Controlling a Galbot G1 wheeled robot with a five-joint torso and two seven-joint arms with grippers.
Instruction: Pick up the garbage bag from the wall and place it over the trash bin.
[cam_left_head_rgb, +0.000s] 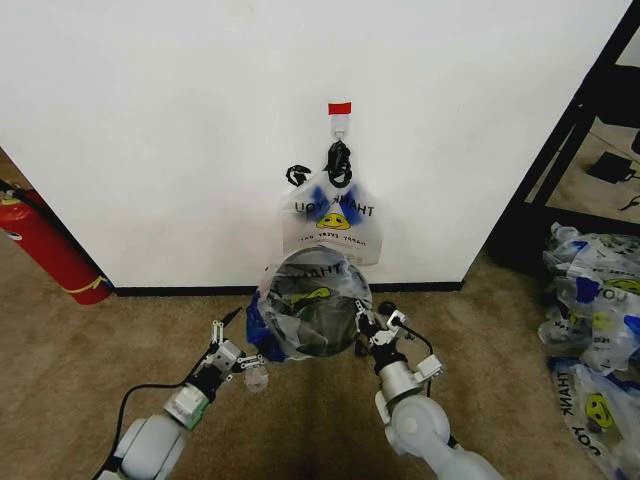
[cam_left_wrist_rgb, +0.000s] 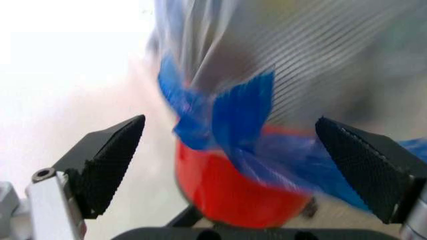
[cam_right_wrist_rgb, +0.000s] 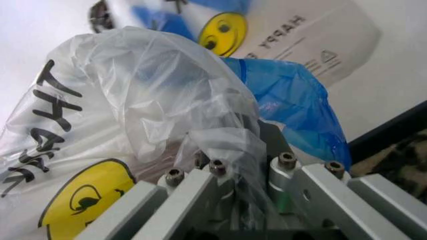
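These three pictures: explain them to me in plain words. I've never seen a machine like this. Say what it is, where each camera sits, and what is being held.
It is a wheeled robot with two arms. The wide picture is taken from its head, looking down at a carpeted floor by a white wall.

The other two come from cameras on its wrists. The left gripper is open, its two dark ridged fingers spread beside the bin's red base. The right gripper is closed on the garbage bag, a thin white bag with a smiley face and blue handles, now draped over the trash bin.

A second bag of the same kind hangs on a wall hook. A red fire extinguisher leans on the left, and more bags are piled on the right.
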